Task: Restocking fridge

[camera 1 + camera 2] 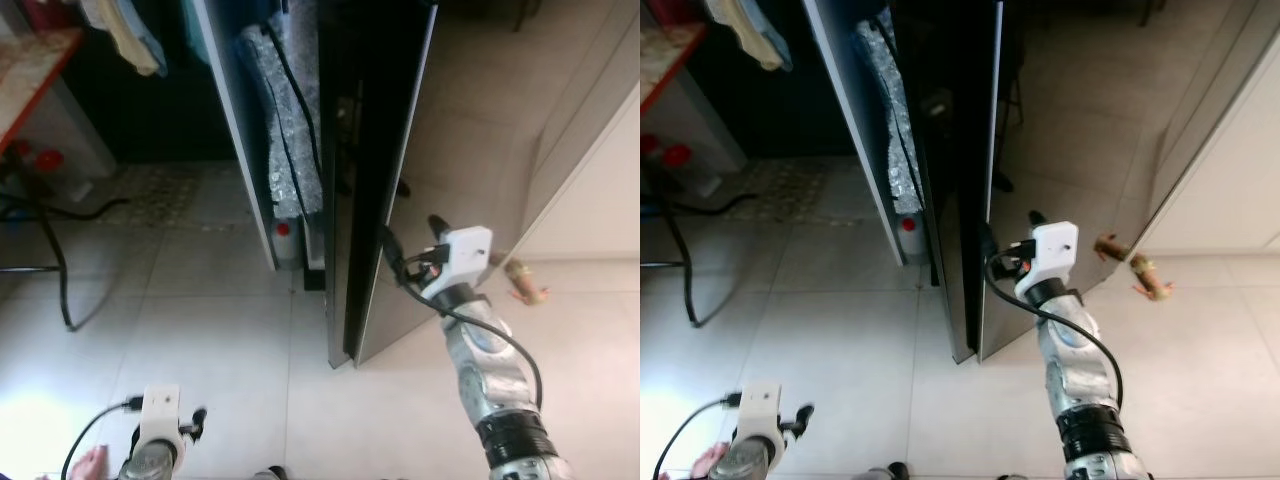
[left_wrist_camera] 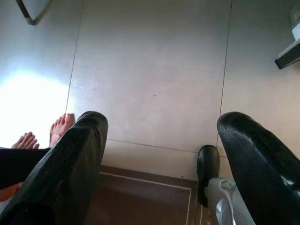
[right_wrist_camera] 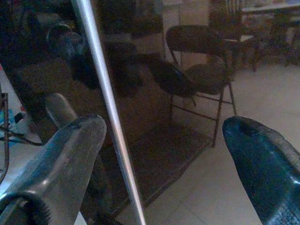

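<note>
- While the fridge door (image 1: 385,170) is standing ajar, the right claw (image 3: 164,154) is hovering open beside its silver edge (image 3: 110,112), not touching it.
- The left claw (image 2: 159,154) is hanging open over the tiled floor (image 2: 154,70), near a person's bare feet (image 2: 44,133).

Glossy black fridge door (image 1: 385,170), pale grey tiled floor (image 1: 200,320), silver arm (image 1: 490,375), black claw fingers (image 2: 77,164)

Right gripper (image 3: 159,154) spread wide at open glossy fridge door (image 1: 1060,150) — door edge (image 3: 110,117) between fingers — open tiled floor (image 1: 200,330) left.
</note>
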Controlling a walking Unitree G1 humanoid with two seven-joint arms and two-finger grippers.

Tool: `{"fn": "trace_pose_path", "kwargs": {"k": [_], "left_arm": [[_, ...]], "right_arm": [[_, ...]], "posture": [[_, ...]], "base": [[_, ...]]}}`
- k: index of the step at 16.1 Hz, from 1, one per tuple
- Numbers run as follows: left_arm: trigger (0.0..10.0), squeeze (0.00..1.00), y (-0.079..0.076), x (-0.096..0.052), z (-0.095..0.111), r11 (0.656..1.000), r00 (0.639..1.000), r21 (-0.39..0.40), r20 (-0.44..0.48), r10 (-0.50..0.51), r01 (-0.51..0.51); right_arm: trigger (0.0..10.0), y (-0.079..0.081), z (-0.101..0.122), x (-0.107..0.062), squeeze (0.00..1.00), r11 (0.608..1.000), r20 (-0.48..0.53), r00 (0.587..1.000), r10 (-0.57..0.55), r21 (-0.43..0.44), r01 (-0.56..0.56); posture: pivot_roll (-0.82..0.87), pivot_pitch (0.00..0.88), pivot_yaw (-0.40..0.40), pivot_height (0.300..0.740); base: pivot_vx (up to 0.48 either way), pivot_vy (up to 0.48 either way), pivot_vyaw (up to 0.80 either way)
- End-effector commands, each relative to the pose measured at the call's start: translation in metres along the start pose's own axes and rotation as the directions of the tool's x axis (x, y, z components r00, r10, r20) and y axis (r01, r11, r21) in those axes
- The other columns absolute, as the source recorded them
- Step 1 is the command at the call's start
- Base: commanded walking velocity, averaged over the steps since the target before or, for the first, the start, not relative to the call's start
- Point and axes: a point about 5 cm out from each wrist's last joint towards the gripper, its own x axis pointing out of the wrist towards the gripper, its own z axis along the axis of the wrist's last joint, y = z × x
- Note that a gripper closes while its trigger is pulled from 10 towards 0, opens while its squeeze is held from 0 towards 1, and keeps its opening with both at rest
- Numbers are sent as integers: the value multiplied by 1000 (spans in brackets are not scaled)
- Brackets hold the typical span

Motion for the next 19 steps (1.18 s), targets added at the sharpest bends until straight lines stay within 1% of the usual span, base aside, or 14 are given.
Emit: {"fn": "trace_pose_path", "kwargs": {"k": [1, 6, 7, 9, 11, 19], "left_arm": [[10000, 0, 3, -2, -6, 1000, 1000, 8, -26, 8, -7], [10000, 0, 1, -2, -6, 1000, 1000, 11, -25, 1, -1], [10000, 0, 1, -2, -6, 1000, 1000, 13, -24, -1, 2], [10000, 0, 0, -2, -5, 1000, 1000, 15, -20, -4, 5], [10000, 0, 0, -1, -5, 1000, 1000, 14, -18, -5, 5], [10000, 0, -1, -1, -3, 1000, 1000, 13, -10, -2, 2]], "right_arm": [[10000, -5, -6, -4, 0, 1000, -23, 999, -24, 5, 24], [10000, -1, -8, -4, 0, 1000, -28, 1000, 14, 6, -14], [10000, 1, -8, -3, 0, 999, -28, 999, 33, -2, -33], [10000, 6, -7, -3, 0, 997, -27, 998, 63, -42, -64], [10000, 5, -9, -3, 0, 998, -32, 998, 56, -23, -57], [10000, 2, -11, -4, 0, 999, -43, 998, 51, -18, -52]], "posture": [[-106, 144, 54, 740], [-108, 135, 56, 740], [-108, 134, 56, 740], [-107, 132, 56, 740], [-106, 136, 55, 740], [-105, 148, 55, 740]], "base": [[0, 0, 0], [0, 0, 0], [244, 0, 0], [274, 0, 656], [276, 0, 638], [276, 0, 0]]}}
